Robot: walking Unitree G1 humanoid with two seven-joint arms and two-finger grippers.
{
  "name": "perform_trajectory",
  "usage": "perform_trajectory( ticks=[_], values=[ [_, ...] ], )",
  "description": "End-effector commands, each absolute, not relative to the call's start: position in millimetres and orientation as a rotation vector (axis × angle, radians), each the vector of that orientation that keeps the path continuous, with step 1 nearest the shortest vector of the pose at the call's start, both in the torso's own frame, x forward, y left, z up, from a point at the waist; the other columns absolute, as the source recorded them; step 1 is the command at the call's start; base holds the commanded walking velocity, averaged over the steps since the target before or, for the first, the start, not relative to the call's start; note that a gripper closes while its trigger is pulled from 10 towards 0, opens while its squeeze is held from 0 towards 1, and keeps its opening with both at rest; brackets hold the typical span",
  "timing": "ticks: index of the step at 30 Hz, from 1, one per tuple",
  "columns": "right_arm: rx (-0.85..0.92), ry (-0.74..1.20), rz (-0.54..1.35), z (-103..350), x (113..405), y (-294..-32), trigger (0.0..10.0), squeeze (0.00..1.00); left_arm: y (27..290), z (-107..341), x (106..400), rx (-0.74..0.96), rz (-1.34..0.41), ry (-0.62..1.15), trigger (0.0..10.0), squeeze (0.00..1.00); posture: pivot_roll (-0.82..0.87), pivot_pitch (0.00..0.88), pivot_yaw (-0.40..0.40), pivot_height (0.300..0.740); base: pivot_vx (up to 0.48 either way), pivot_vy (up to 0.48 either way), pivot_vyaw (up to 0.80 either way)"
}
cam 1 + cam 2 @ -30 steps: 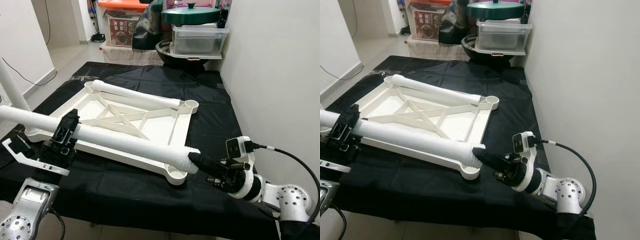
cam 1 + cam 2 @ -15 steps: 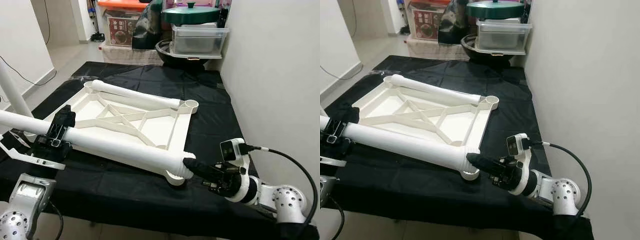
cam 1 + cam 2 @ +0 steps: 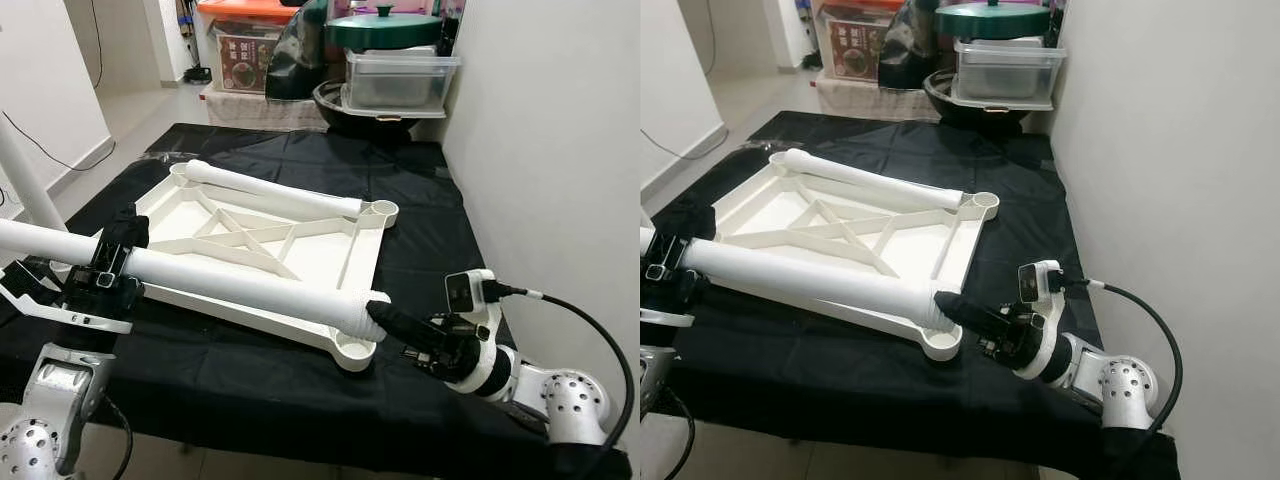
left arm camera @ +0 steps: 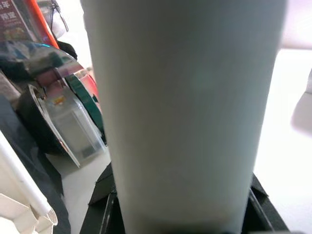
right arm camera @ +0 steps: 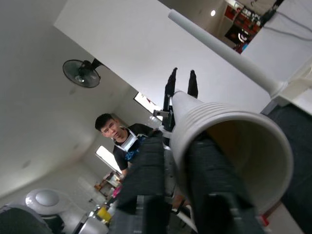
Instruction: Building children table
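An upturned white table top (image 3: 356, 262) lies on the black cloth (image 3: 425, 225). A long white table leg (image 3: 240, 290) is held level above its near edge. My left gripper (image 3: 105, 268) is shut around the leg near its left part; up close the leg (image 4: 185, 97) looks like a broad white tube. My right gripper (image 3: 388, 320) is shut on the leg's threaded end (image 5: 229, 131), one finger (image 5: 212, 187) inside the tube and one outside. That end hovers just over the near right corner socket (image 3: 352, 351). A second leg (image 3: 270, 190) lies along the top's far edge.
A white wall (image 3: 560, 150) runs close along the right. A clear plastic box (image 3: 398, 78), a green lid and a black pan are stacked behind the table. Another white leg (image 3: 22, 175) stands upright at the left. A person (image 5: 121, 139) appears in the right wrist view.
The leg's threaded end dipped toward the corner socket half a second ago and has since risen a little. My left gripper and the leg have shifted slightly left.
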State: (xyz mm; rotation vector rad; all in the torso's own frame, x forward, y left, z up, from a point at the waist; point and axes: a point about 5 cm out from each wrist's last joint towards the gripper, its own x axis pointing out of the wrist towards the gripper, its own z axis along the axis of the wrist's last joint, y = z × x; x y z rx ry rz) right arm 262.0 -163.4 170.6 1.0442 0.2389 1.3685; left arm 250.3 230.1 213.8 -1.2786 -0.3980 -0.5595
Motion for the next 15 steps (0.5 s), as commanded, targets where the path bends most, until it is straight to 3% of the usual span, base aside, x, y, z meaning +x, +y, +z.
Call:
perform_trajectory(
  ticks=[1, 5, 6, 9, 14, 15],
  values=[
    [1.044, 0.241, 1.363, 168, 262, -163, 10.0, 1.0, 235, 219, 252, -1.274, -0.534, -0.427, 0.0, 0.0, 0.1, 0.017, -0.035, 0.74, 0.0, 0.0, 0.0],
    [1.033, 0.249, 1.336, 164, 263, -165, 10.0, 1.0, 236, 224, 253, -1.268, -0.542, -0.442, 0.0, 0.0, 0.1, 0.013, -0.035, 0.74, 0.0, 0.0, 0.0],
    [1.027, 0.263, 1.318, 161, 263, -169, 10.0, 0.0, 239, 228, 254, -1.266, -0.542, -0.457, 0.0, 0.0, 0.1, 0.007, -0.039, 0.74, 0.0, 0.0, 0.0],
    [1.011, 0.275, 1.294, 157, 262, -173, 10.0, 0.0, 242, 232, 255, -1.258, -0.545, -0.468, 0.0, 0.0, 0.1, 0.007, -0.039, 0.74, 0.0, 0.0, 0.0],
    [0.937, 0.243, 1.091, 145, 274, -195, 10.0, 0.0, 245, 244, 260, -1.224, -0.564, -0.487, 0.0, 0.0, 0.1, 0.0, -0.036, 0.74, 0.0, 0.0, 0.0],
    [0.908, 0.227, 1.004, 142, 282, -202, 10.0, 0.0, 244, 248, 263, -1.207, -0.568, -0.478, 7.7, 0.0, 0.1, 0.002, -0.036, 0.74, 0.0, 0.0, 0.0]
  ],
)
